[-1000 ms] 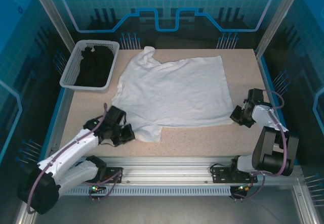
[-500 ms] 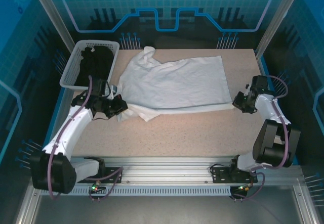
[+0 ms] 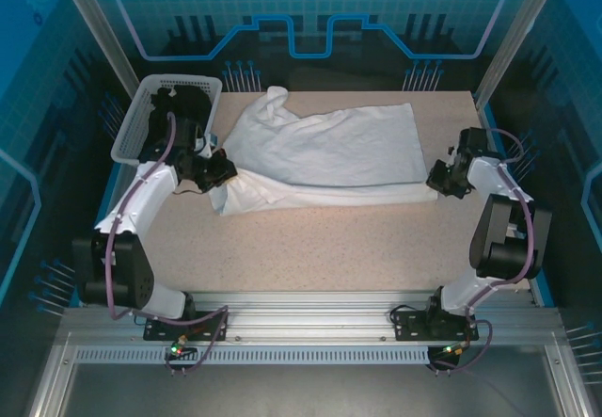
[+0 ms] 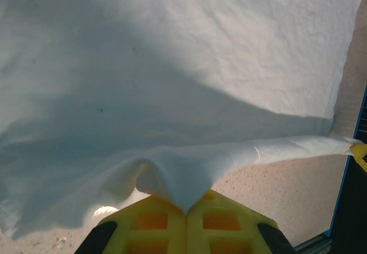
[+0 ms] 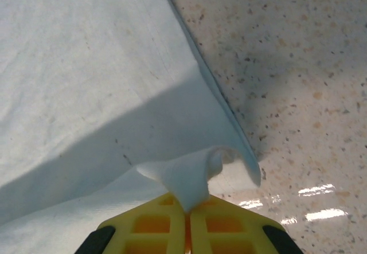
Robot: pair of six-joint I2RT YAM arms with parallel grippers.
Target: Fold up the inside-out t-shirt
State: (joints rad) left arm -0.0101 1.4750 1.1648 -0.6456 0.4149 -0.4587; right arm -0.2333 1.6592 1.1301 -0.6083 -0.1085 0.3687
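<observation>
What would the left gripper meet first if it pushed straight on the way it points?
Most likely the t-shirt itself: the left gripper is shut on a fold of it, and more white cloth lies straight ahead, though depth is unclear.

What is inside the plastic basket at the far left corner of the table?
A crumpled black garment lies in the basket; whatever is under it is hidden.
</observation>
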